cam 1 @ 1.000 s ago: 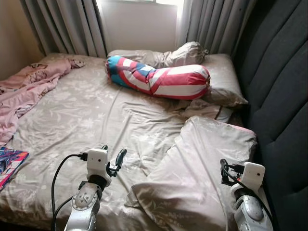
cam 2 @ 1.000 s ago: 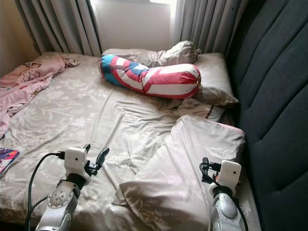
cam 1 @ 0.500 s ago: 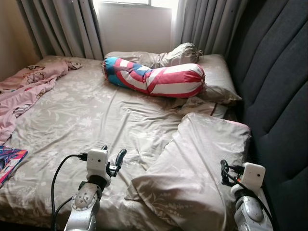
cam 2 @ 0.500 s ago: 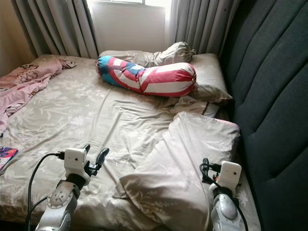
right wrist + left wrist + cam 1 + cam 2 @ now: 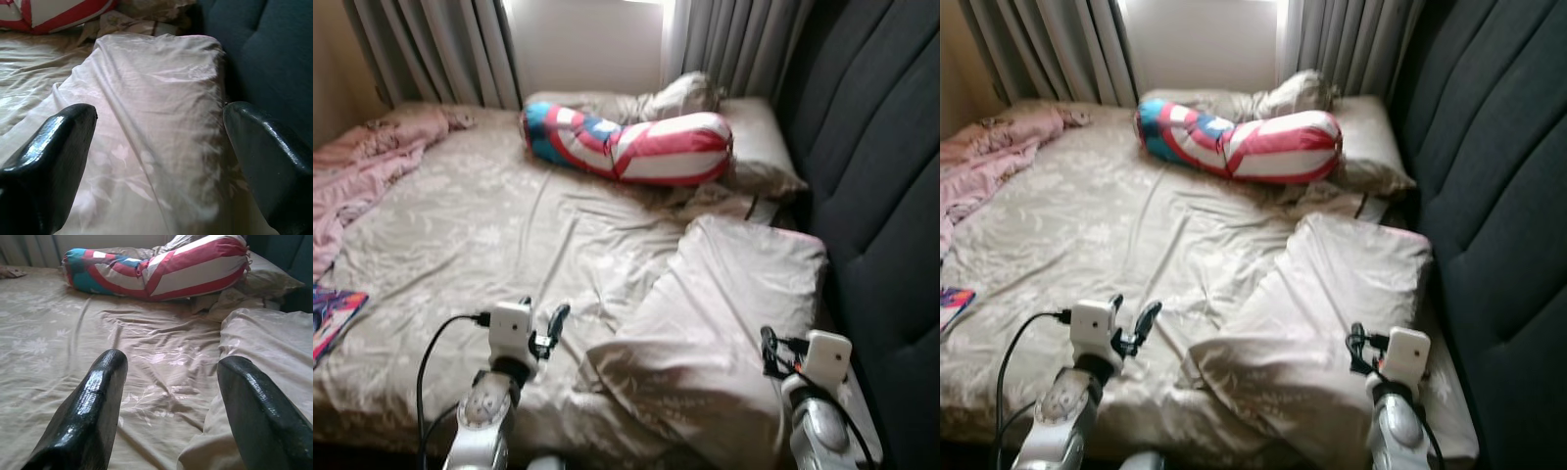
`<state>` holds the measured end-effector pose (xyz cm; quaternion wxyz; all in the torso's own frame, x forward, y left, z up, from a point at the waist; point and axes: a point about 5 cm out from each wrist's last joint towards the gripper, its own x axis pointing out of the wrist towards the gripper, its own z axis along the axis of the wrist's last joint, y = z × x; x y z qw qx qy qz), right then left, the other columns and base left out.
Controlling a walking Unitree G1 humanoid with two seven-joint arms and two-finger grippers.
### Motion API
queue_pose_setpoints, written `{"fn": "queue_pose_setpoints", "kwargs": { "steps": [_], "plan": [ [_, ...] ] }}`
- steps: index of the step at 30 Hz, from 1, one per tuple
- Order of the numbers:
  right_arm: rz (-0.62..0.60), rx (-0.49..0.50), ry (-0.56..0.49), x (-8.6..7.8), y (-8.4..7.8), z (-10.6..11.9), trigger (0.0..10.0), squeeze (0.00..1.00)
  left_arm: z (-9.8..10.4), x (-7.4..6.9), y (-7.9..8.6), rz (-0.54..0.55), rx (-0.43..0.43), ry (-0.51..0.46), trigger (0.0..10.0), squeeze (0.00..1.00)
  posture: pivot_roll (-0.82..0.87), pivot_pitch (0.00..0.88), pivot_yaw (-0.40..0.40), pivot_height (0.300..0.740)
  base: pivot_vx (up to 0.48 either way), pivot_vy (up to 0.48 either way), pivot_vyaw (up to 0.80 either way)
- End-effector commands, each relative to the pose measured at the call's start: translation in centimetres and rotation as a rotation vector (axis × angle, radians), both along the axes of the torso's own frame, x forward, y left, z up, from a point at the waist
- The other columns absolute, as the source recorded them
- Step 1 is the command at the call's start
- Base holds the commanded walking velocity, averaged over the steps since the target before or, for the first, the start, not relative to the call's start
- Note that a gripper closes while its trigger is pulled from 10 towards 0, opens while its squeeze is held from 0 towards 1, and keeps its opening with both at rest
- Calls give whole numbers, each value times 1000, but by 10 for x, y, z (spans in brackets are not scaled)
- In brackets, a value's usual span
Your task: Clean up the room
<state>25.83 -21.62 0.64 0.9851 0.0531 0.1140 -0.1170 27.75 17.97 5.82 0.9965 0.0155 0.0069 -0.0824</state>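
Observation:
A big beige floral pillow (image 5: 724,323) lies crooked on the near right of the bed (image 5: 480,225), beside the dark headboard. A red, white and blue striped bolster (image 5: 636,147) rests across the far end, against more beige pillows (image 5: 759,137). A crumpled pink blanket (image 5: 362,176) is heaped on the far left. My left gripper (image 5: 171,367) hovers open over the wrinkled sheet just left of the big pillow. My right gripper (image 5: 159,117) is open above the pillow's near right part, holding nothing.
The padded dark headboard (image 5: 881,196) runs along the right side. Grey curtains (image 5: 440,49) and a bright window stand behind the bed. A colourful book (image 5: 333,313) lies at the bed's left edge.
The whole picture has shifted a little and gone blurry, so the camera moved. Both arms keep the same pose, and nothing on the bed has been moved.

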Motion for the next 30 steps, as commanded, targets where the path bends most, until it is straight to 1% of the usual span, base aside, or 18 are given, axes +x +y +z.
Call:
{"fn": "queue_pose_setpoints", "kwargs": {
  "steps": [1,30],
  "plan": [
    [-5,0,4,1,-2,0,10000,0,-1,0,0,1,-3,12,10000,0,-61,0,-55,660,0,0,0],
    [-16,5,12,1,-2,-2,10000,0,-1,-1,0,-17,8,20,10000,0,-55,0,-55,660,9,0,0]
  ]
}}
